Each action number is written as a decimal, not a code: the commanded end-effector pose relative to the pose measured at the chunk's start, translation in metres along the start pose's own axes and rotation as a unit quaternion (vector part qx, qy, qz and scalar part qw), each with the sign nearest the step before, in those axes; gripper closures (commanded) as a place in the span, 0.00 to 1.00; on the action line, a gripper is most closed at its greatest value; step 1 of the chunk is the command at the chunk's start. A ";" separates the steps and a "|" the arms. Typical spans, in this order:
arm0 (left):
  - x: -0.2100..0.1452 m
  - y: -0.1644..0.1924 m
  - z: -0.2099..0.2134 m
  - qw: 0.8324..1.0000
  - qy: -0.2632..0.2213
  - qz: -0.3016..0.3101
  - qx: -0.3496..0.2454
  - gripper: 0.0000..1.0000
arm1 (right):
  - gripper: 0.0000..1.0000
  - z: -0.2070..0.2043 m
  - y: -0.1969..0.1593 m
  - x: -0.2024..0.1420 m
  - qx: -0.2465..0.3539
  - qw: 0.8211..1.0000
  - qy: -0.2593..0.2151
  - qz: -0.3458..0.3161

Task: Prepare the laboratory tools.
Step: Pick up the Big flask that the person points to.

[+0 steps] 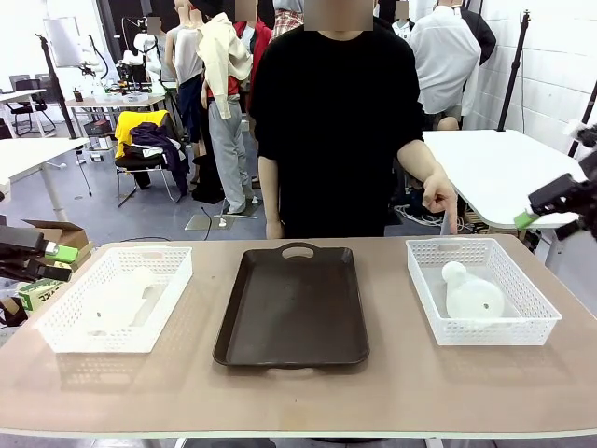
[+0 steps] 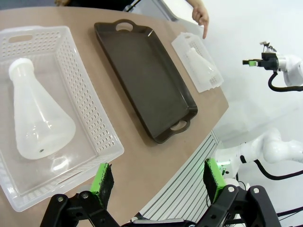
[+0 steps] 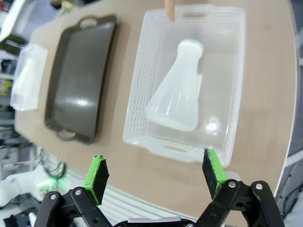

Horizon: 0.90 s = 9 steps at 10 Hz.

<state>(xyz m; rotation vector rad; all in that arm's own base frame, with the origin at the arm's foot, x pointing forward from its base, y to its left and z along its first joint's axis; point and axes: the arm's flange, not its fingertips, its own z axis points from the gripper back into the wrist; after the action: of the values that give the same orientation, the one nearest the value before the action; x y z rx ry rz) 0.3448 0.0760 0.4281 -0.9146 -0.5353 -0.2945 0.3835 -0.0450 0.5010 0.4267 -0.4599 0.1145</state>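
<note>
The left pincer (image 2: 157, 183) hangs above the surface's (image 1: 298, 392) left edge with its green pads (image 2: 102, 182) spread wide apart, holding nothing and touching nothing. The right pincer (image 3: 155, 175) is just as widely parted and also empty, poised above the right edge.

Near the left edge sits the left basket (image 1: 70, 331), white mesh, and the left flask (image 2: 37, 118) lies on its side inside it, the wide base toward the basket's near end. Near the right edge sits the right basket (image 1: 532, 322). The right flask (image 3: 177, 97) lies in it, also on its side, its neck toward the far edge and its base toward the near edge.

Between the baskets, apart from both, a dark brown tray (image 1: 294, 308) with two handle cut-outs lies flat with nothing in it.

At the far edge the person's hand (image 1: 438, 194) points its index finger down, the tip right at the far rim of the right basket.
</note>
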 end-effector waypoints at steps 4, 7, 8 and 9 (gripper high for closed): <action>0.001 0.002 -0.001 1.000 -0.011 -0.007 -0.010 0.00 | 0.00 -0.110 0.064 0.072 -0.218 0.973 0.077 0.013; 0.001 0.002 -0.001 1.000 -0.011 -0.007 -0.010 0.00 | 0.00 -0.164 0.061 0.099 -0.239 0.962 0.133 0.004; 0.001 0.002 -0.001 1.000 -0.011 -0.007 -0.010 0.00 | 0.00 -0.174 0.056 0.104 -0.246 0.959 0.144 -0.004; 0.001 0.002 -0.001 1.000 -0.011 -0.007 -0.010 0.00 | 0.00 -0.183 0.050 0.108 -0.248 0.956 0.153 -0.011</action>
<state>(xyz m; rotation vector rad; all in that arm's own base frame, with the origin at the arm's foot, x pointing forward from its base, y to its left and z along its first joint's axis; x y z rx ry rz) 0.3454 0.0758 0.4276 -0.9132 -0.5328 -0.2936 0.5326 0.0731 0.4155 -0.0646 -0.1863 0.0645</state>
